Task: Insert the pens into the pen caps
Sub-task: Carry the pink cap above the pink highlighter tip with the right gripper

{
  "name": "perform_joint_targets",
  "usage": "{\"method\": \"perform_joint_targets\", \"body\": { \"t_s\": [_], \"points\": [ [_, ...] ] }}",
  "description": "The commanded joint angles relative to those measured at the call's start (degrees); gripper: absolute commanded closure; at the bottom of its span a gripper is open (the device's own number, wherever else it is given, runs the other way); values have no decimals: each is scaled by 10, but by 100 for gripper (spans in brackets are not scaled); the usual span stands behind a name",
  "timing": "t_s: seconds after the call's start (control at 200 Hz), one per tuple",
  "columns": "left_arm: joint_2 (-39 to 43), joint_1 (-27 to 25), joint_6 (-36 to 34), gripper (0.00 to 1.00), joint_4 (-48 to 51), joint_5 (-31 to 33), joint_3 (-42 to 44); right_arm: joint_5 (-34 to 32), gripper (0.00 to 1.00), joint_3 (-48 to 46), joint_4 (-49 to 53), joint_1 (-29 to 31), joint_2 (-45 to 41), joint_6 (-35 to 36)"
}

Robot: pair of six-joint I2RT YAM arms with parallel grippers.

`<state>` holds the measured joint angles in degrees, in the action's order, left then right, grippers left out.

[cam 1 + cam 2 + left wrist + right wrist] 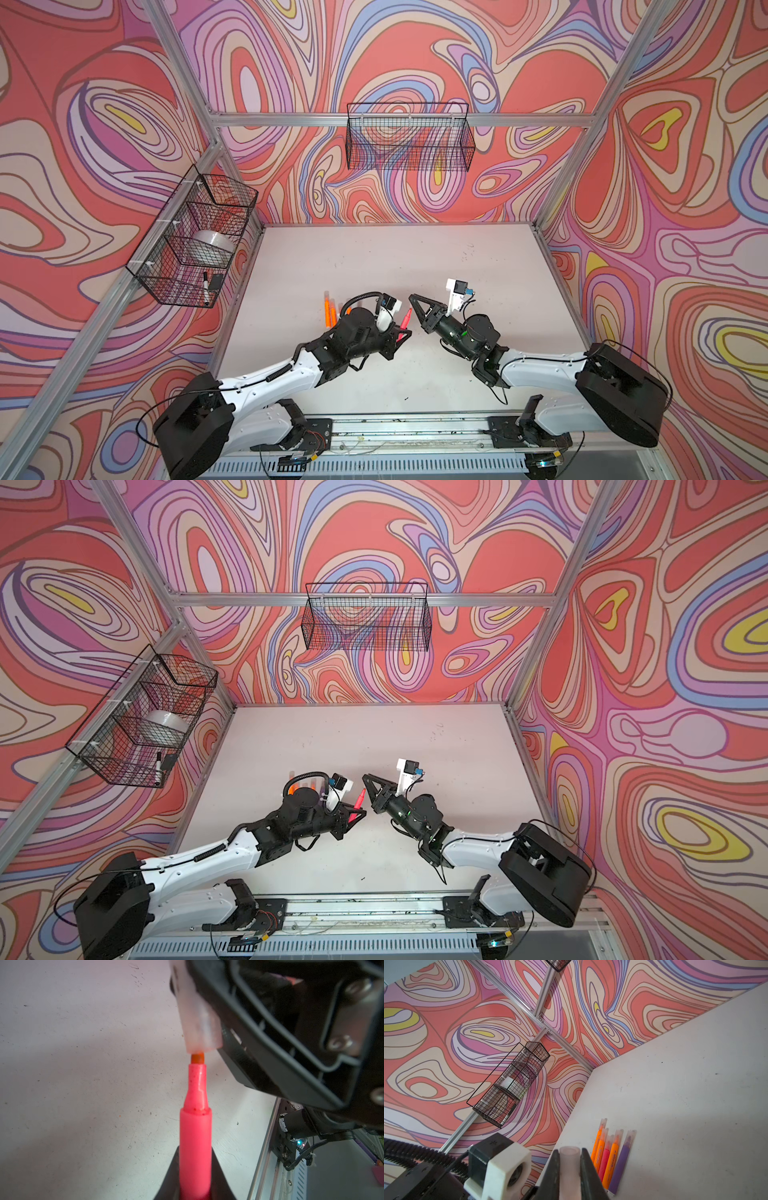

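Left wrist view: left gripper (195, 1153) clamped on one pink pen (195, 1130), tip at mouth of one cap (199, 1022) pinched in right gripper (570, 1159), below centre in both top views. Capped pens (612, 1159): three orange, one pink, one purple.

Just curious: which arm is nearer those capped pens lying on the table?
Left. The left arm hangs right beside the capped pens; the right arm sits beyond the middle.
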<state>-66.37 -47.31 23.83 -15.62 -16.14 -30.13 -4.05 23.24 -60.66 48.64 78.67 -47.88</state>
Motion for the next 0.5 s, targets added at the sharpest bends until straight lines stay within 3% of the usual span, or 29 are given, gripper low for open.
{"method": "perform_joint_targets", "body": {
  "t_s": [0.0, 0.33, 0.496],
  "points": [
    [9, -1, 2, 100, 1, 10, -9, -2, 100, -8, -18, 6, 11, -6],
    [15, -1, 9, 100, 13, 38, -8, -8, 100, -15, -26, 18, 14, -8],
    [23, -1, 11, 100, 12, 44, -5, -27, 100, -33, -84, 49, 34, 1]
  ]
}}
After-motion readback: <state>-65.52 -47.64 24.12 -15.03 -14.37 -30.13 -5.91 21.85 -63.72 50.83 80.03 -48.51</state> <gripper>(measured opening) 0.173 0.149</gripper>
